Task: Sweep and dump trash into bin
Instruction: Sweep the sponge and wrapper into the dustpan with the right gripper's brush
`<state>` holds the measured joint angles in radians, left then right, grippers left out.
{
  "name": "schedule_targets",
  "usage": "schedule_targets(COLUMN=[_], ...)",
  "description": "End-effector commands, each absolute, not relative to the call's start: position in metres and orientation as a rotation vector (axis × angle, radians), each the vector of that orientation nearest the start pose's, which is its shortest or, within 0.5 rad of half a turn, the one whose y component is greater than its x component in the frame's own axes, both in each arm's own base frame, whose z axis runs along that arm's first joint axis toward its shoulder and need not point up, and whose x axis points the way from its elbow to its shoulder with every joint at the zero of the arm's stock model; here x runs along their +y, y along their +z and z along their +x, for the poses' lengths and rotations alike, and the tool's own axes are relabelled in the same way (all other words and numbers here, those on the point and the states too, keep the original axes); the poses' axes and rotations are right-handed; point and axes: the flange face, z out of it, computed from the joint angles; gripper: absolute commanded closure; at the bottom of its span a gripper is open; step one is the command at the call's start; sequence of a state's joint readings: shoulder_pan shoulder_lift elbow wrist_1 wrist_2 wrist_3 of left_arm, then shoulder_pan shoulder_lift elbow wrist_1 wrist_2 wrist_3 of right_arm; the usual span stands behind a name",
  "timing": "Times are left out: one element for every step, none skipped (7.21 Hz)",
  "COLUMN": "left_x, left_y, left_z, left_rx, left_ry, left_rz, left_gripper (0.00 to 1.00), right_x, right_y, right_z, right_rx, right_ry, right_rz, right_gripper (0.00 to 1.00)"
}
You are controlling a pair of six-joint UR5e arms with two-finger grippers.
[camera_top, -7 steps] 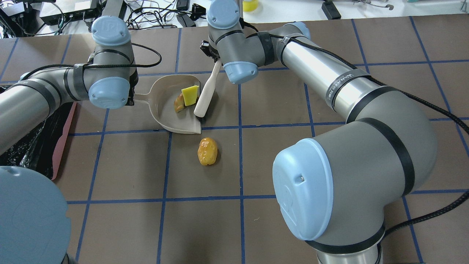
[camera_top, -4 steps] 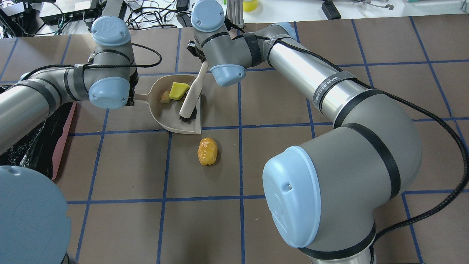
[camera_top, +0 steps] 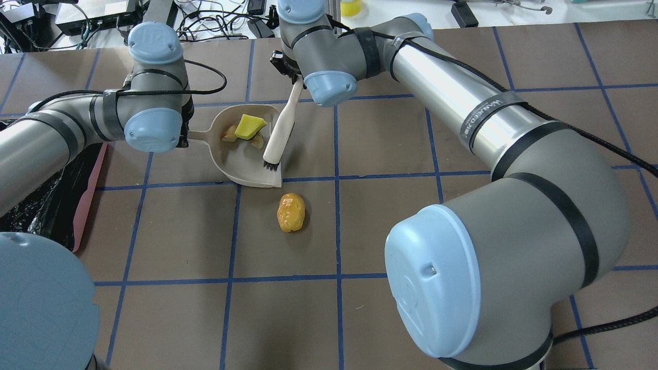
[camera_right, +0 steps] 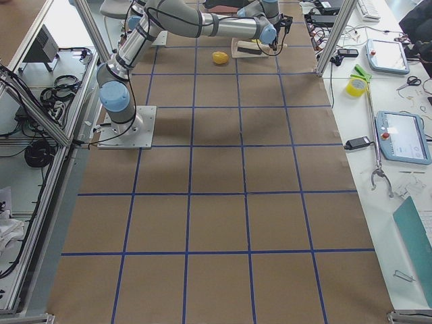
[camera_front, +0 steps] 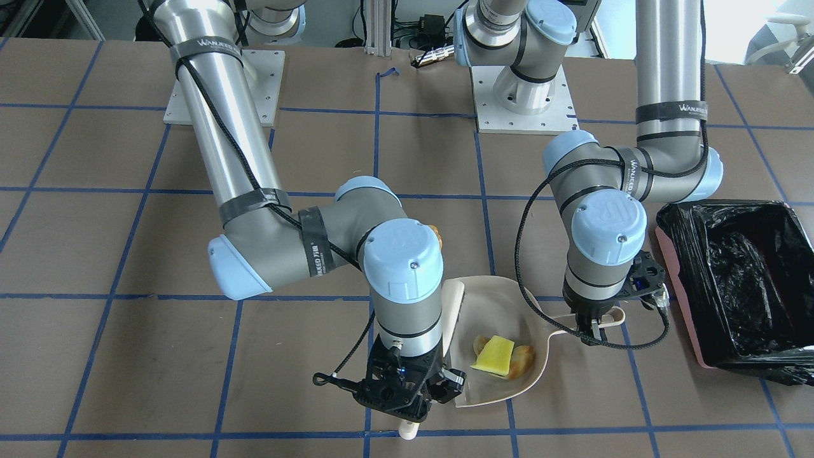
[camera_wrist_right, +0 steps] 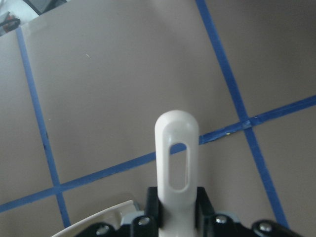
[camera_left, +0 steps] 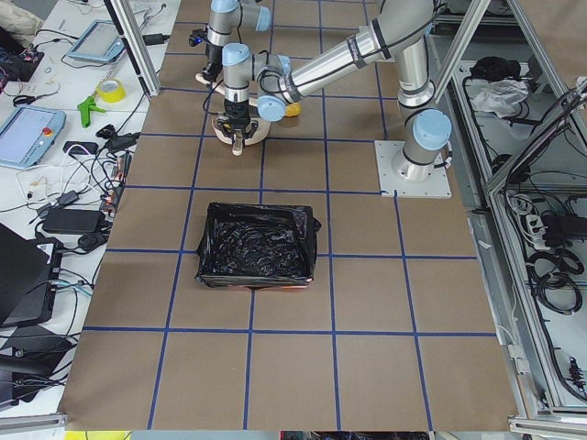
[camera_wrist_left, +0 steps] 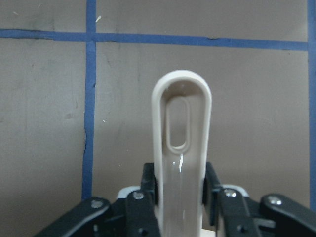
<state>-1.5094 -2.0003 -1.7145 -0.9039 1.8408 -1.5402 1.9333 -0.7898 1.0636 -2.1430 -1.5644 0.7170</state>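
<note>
The beige dustpan [camera_top: 241, 167] lies on the table with a yellow-green sponge block [camera_top: 249, 126] and orange-cream peel pieces [camera_top: 229, 134] deep inside; they also show in the front view [camera_front: 495, 354]. My left gripper [camera_wrist_left: 180, 190] is shut on the dustpan handle [camera_front: 610, 316]. My right gripper [camera_wrist_right: 176, 202] is shut on a white brush handle [camera_top: 281, 128]; the bristles [camera_top: 271, 165] stand at the pan's open edge. An amber-yellow wad [camera_top: 291, 211] lies on the table just outside the pan's mouth. The black-lined pink bin [camera_front: 675, 280] stands beside my left arm.
The bin's pink side [camera_top: 87, 195] shows at the overhead view's left edge, under my left forearm. Blue tape lines grid the brown table. Cables and devices lie past the far table edge [camera_top: 216, 23].
The brush swept left into the pan, pushing the sponge and peel deeper, then drew back right to the pan's mouth. The dustpan, left arm and amber wad stayed put.
</note>
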Motion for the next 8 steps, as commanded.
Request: schedule_targets(left_x=[-0.619, -0.617, -0.614, -0.607, -0.596, -0.582, -0.559, -0.536], left_y=[0.264, 0.267, 0.272, 0.274, 0.274, 0.274, 0.268, 0.261], left_z=[-0.07, -0.072, -0.069, -0.063, -0.047, -0.015, 0.005, 0.01], left_rx=[2.092, 2.14, 2.191, 2.198, 2.264, 2.306, 2.327, 2.334], left_ry=[-0.38, -0.334, -0.333, -0.325, -0.272, -0.219, -0.175, -0.176], left_rz=[-2.172, -2.186, -2.134, -2.124, -2.099, -2.091, -2.055, -2.037], left_gripper=[1.0, 1.0, 1.0, 1.0, 1.0, 1.0, 1.0, 1.0], right_x=[-0.679, -0.651, -0.619, -0.584, -0.56, -0.542, -0.53, -0.52], right_y=[0.325, 0.319, 0.316, 0.312, 0.305, 0.29, 0.292, 0.292], right_z=[0.362, 0.345, 0.325, 0.308, 0.3, 0.295, 0.292, 0.292], right_rx=[2.983, 3.023, 3.045, 3.053, 3.041, 3.031, 3.006, 2.98], right_ry=[-0.274, -0.227, -0.191, -0.185, -0.236, -0.25, -0.275, -0.258], right_rz=[0.548, 0.548, 0.545, 0.556, 0.56, 0.568, 0.601, 0.671], right_gripper=[1.0, 1.0, 1.0, 1.0, 1.0, 1.0, 1.0, 1.0])
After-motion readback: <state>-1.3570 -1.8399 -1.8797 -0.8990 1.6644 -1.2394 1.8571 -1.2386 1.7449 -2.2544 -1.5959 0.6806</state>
